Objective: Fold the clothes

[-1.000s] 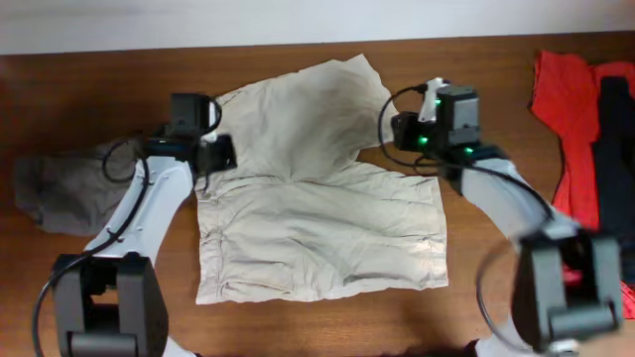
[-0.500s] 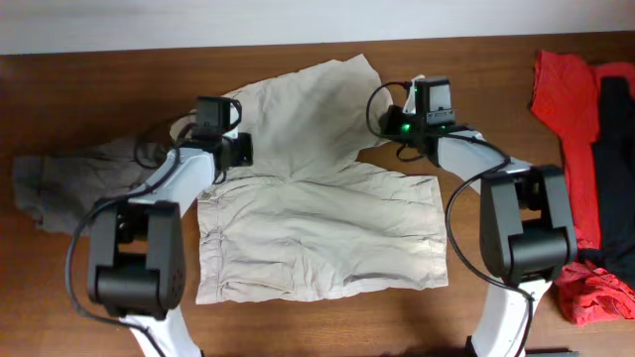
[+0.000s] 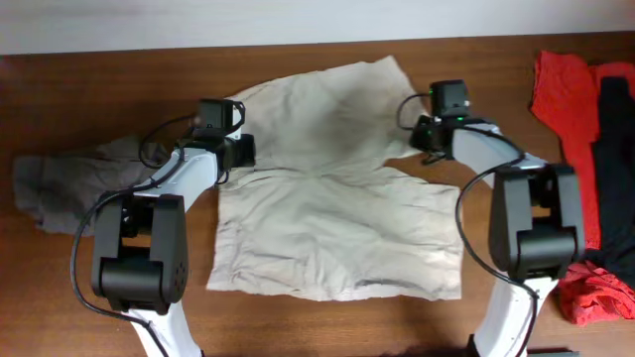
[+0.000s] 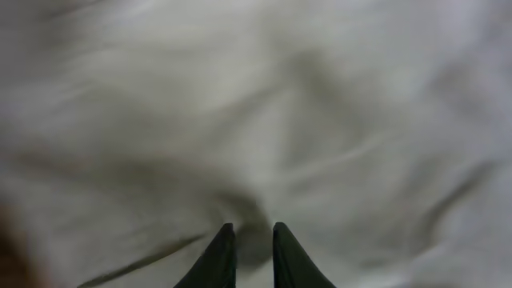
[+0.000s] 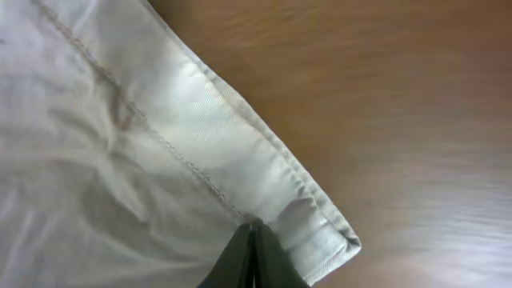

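Note:
Light beige shorts (image 3: pixel 327 198) lie spread flat across the middle of the wooden table (image 3: pixel 99 89). My left gripper (image 3: pixel 236 151) rests on their left edge. In the left wrist view its narrow jaws (image 4: pixel 254 230) are slightly open just over the beige cloth (image 4: pixel 280 104). At the right corner of the upper leg my right gripper (image 3: pixel 429 139) is shut. The right wrist view shows its tips (image 5: pixel 254 226) clamped on the stitched hem (image 5: pixel 264 176) close to the corner, with bare wood (image 5: pixel 384 96) beyond.
A gray garment (image 3: pixel 60 183) lies bunched at the left, by the left arm. Red cloth (image 3: pixel 561 94) and black cloth (image 3: pixel 617 149) are piled at the right edge, with more red cloth (image 3: pixel 595 293) at the lower right.
The right gripper has closed on the leg's hem and drawn it to the right, shifting the whole shorts rightward and smoother. The left gripper has stayed at the left edge.

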`<state>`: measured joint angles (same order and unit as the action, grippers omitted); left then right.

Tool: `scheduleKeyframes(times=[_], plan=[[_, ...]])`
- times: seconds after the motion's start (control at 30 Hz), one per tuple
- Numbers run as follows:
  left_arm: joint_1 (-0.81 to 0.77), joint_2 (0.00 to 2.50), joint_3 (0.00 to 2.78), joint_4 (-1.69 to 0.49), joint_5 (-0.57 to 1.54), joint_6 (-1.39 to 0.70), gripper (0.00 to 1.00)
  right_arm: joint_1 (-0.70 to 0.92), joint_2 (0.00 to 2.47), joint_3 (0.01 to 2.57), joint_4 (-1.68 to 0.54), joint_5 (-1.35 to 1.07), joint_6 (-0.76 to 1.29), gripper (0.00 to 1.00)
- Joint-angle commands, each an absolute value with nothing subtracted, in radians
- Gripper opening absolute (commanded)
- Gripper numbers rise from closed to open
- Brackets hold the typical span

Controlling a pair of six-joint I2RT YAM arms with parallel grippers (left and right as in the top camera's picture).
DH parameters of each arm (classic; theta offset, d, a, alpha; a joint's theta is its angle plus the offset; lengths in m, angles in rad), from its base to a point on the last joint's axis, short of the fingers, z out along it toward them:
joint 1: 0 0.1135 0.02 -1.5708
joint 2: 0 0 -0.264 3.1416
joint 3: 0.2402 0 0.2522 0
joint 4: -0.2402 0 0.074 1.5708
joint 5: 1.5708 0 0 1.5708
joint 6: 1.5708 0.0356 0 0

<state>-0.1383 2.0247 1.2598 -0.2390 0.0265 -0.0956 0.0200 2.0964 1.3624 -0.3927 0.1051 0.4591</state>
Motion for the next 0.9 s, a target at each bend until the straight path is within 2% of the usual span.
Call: scheduleKeyframes(times=[0.0,0.13,0.23,0.37,0.53,0.67,0.7,0.87], plan=[[-0.135,2.037,1.303,-0.223,0.046,-0.072,0.22,-0.035,2.099,1.325,-0.431,0.228,0.414,0.06],[-0.135,2.036,1.332,-0.218,0.086,-0.058,0.35,-0.031,2.035,1.326,-0.43,0.141,0.344,0.11],[-0.136,2.036,1.373,-0.232,0.126,-0.059,0.45,-0.031,1.914,1.326,-0.4,-0.078,0.237,0.28],[-0.136,2.036,1.412,-0.275,0.143,-0.059,0.5,-0.031,1.776,1.326,-0.387,-0.197,0.211,0.48],[-0.136,1.996,1.482,-0.495,0.143,-0.036,0.49,-0.031,1.59,1.326,-0.474,-0.229,0.149,0.59],[-0.135,1.894,1.531,-0.621,0.138,-0.036,0.32,-0.031,1.464,1.326,-0.548,-0.229,0.142,0.71],[-0.135,1.863,1.542,-0.646,0.133,-0.035,0.31,-0.031,1.436,1.326,-0.568,-0.229,0.142,0.72],[-0.135,1.627,1.554,-0.758,0.065,-0.037,0.33,-0.031,1.285,1.326,-0.723,-0.229,0.174,0.79]])
